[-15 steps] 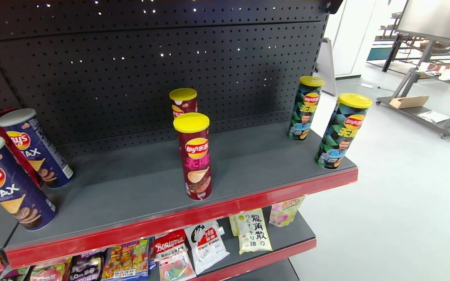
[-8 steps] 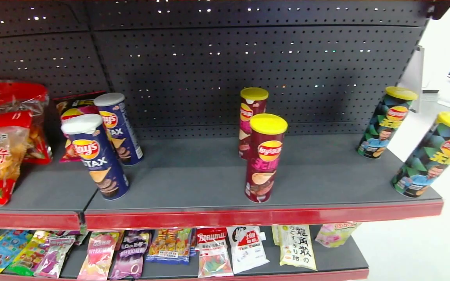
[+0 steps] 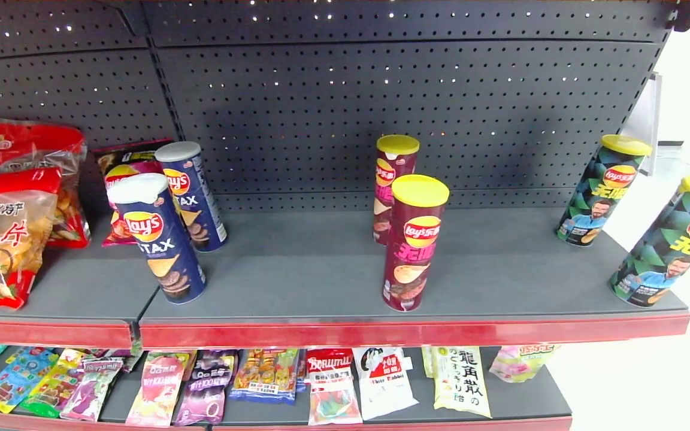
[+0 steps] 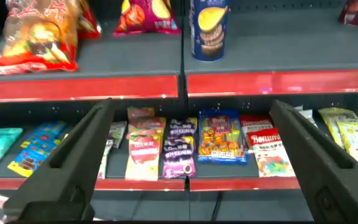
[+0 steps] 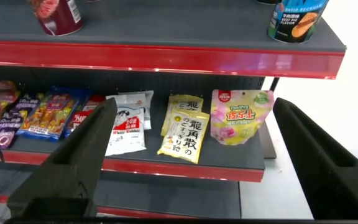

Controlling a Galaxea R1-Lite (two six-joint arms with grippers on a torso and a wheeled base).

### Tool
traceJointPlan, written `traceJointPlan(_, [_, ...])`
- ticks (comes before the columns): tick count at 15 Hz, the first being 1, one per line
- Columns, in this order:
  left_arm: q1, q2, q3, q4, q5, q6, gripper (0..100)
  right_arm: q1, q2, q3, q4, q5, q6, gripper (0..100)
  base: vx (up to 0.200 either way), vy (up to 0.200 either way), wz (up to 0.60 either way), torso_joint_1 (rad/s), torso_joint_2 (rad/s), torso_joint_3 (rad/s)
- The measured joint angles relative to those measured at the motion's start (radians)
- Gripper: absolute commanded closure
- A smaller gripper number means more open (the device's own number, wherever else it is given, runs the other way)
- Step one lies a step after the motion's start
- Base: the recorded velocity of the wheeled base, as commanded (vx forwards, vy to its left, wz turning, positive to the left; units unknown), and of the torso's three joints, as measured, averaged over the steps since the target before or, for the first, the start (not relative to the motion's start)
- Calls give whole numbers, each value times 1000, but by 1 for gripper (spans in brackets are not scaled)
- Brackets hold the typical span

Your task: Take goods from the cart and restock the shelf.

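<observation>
The grey shelf with a red front edge carries upright chip cans. Two maroon cans stand in the middle, two blue cans to the left and two green-patterned cans at the right end. My left gripper is open and empty, low in front of the shelf below the front blue can. My right gripper is also open and empty, facing the lower shelf between the front maroon can and the front green-patterned can.
Red chip bags lie at the shelf's left end. Several small snack packets line the lower shelf. Wide bare stretches of shelf lie between the can groups. A pegboard back wall rises behind. The floor opens to the right.
The head camera has swung to the left, so the whole shelf has shifted right in the picture and the chip bags have come into sight. The goods themselves have not moved.
</observation>
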Motion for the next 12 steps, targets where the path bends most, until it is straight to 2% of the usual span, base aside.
traceJointPlan(3, [-1, -19, 161, -249, -37, -3, 0, 1, 0, 0, 0, 2, -4, 0, 0, 0, 0, 0, 0, 0])
traceJointPlan(5, [-1, -22, 205, -242, -51, -51, 0, 0, 0, -1, -3, 38, -9, 0, 0, 0, 0, 0, 0, 0])
traceJointPlan(8, [-1, -23, 216, -242, -53, -54, 0, 10, 63, -129, -13, 80, 18, 0, 0, 0, 0, 0, 0, 0])
traceJointPlan(10, [-1, -24, 217, -242, -53, -52, 0, 37, 192, -248, -13, 134, 16, 0, 0, 0, 0, 0, 0, 0])
traceJointPlan(12, [-1, -24, 217, -242, -53, -44, 0, 77, 358, -313, -8, 170, 5, 0, 0, 0, 0, 0, 0, 0])
